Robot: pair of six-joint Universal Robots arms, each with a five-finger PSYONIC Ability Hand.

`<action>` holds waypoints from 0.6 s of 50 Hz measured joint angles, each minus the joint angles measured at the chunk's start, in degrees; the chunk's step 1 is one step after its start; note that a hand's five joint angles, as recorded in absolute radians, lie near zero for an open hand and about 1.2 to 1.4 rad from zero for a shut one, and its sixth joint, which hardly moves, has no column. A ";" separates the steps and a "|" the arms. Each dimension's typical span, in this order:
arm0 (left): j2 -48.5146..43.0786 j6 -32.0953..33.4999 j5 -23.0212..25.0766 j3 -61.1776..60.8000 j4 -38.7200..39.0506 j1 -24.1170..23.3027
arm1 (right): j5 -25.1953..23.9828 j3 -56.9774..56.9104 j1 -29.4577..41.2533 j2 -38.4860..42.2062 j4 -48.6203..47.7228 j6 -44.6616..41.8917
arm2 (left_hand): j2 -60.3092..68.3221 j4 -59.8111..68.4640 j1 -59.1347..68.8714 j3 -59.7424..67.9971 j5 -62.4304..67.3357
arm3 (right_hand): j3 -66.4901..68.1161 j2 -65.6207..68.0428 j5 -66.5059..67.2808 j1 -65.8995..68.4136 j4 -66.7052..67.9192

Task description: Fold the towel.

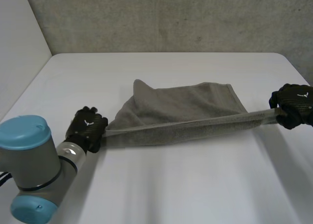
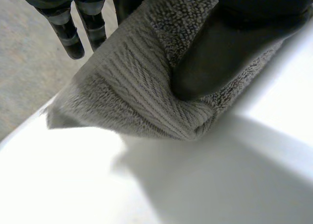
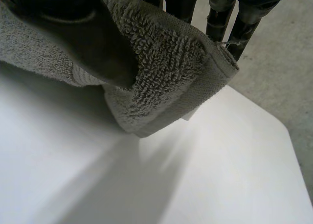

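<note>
White counter (image 1: 195, 185) meets a grey concrete wall (image 1: 171, 18). On the left hand (image 1: 87, 128), fingers (image 2: 68, 35) pinch one corner of the towel (image 1: 186, 111) against the thumb (image 2: 210, 57); the right hand (image 1: 292, 105) pinches the opposite corner likewise. Between them the near long edge runs taut and lifted, side to side; the body trails toward the wall. Folding probably means carrying that edge away from the robot.

white table (image 1: 195, 185), rounded corners; grey concrete wall (image 1: 171, 18) behind; white wall (image 1: 19, 48) beside.

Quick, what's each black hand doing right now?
The left hand is shut on one corner of the towel.
The right hand is shut on its other corner.
</note>
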 measured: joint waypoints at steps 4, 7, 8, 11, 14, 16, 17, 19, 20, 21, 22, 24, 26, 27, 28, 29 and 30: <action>5.15 -0.01 0.23 -1.31 -1.54 1.49 | -1.40 -0.01 -0.72 -1.03 3.39 -1.27 | 0.08 0.00 0.00 0.00 0.00 | 0.00 0.00 0.00 0.00 0.00; 9.26 -0.07 0.47 -1.94 -3.14 2.93 | -3.29 -0.09 -1.93 -2.68 6.14 -3.28 | 0.08 0.00 0.00 0.00 0.00 | 0.00 0.00 0.00 0.00 0.00; 11.74 -0.12 0.76 -2.08 -4.31 3.80 | -4.66 -0.29 -2.87 -3.85 7.81 -4.48 | 0.08 0.00 0.00 0.00 0.00 | 0.00 0.01 0.00 0.00 0.00; 15.21 -0.18 1.57 -1.95 -6.09 5.06 | -6.42 -0.74 -4.08 -5.40 9.85 -5.74 | 0.08 0.00 0.00 0.00 0.00 | 0.00 0.36 0.00 0.00 0.00; 19.82 -0.27 3.78 -1.03 -8.59 7.00 | -8.43 -1.87 -5.09 -7.36 11.96 -6.45 | 0.09 0.00 0.00 0.00 0.00 | 0.00 0.61 0.00 0.00 0.00; 22.26 -0.34 5.37 -0.24 -9.92 8.12 | -9.47 -2.85 -5.37 -8.65 12.97 -6.56 | 0.15 0.00 0.00 0.00 0.00 | 0.00 0.63 0.00 0.00 0.00; 23.80 -0.40 6.65 0.50 -10.69 8.85 | -10.02 -3.54 -5.42 -9.40 13.49 -6.55 | 0.25 0.00 0.00 0.00 0.00 | 0.00 0.64 0.00 0.00 0.00; 25.36 -0.50 8.38 1.63 -11.45 9.73 | -10.59 -4.72 -5.32 -10.33 14.00 -6.47 | 0.30 0.00 0.00 0.00 0.01 | 0.00 0.87 0.00 0.00 0.00; 26.24 -0.60 9.85 2.71 -11.89 10.43 | -10.91 -5.70 -5.14 -10.82 14.24 -6.36 | 0.33 0.00 0.00 0.00 0.01 | 0.00 0.87 0.00 0.00 0.00; 26.41 -0.63 10.28 3.07 -11.96 10.63 | -10.95 -6.03 -5.07 -10.91 14.27 -6.32 | 0.35 0.00 0.00 0.00 0.01 | 0.00 0.87 0.00 0.00 0.00; 26.40 -0.71 11.38 4.13 -12.09 11.10 | -10.95 -6.98 -4.75 -10.94 14.21 -6.27 | 0.35 0.00 0.00 0.00 0.01 | 0.00 0.87 0.00 0.00 0.00; 25.23 -0.75 12.33 5.61 -12.00 11.48 | -10.73 -8.15 -4.12 -10.40 13.94 -6.29 | 0.36 0.00 0.00 0.00 0.01 | 0.00 0.87 0.00 0.00 0.00; 22.75 -0.73 12.64 7.18 -11.91 11.60 | -10.28 -9.30 -3.22 -9.13 13.56 -6.34 | 0.36 0.00 0.00 0.00 0.11 | 0.00 0.87 0.00 0.00 0.00; 20.81 -0.72 12.70 8.27 -11.86 11.62 | -9.57 -10.48 -2.18 -7.56 13.20 -6.39 | 0.37 0.00 0.00 0.00 0.38 | 0.00 0.88 0.00 0.00 0.00; 19.81 -0.72 12.67 8.86 -11.84 11.61 | -9.16 -11.07 -1.61 -6.72 13.02 -6.42 | 0.37 0.00 0.00 0.00 0.52 | 0.00 0.89 0.00 0.00 0.00; 17.65 -0.73 12.62 10.11 -11.89 11.59 | -8.05 -12.65 -0.15 -4.62 12.56 -6.52 | 0.40 0.00 0.00 0.00 0.55 | 0.00 0.91 0.00 0.00 0.00; 16.19 -0.74 12.58 11.06 -11.86 11.56 | -7.40 -13.47 0.63 -3.57 12.32 -6.58 | 0.45 0.00 0.01 0.00 0.55 | 0.00 0.92 0.00 0.00 0.00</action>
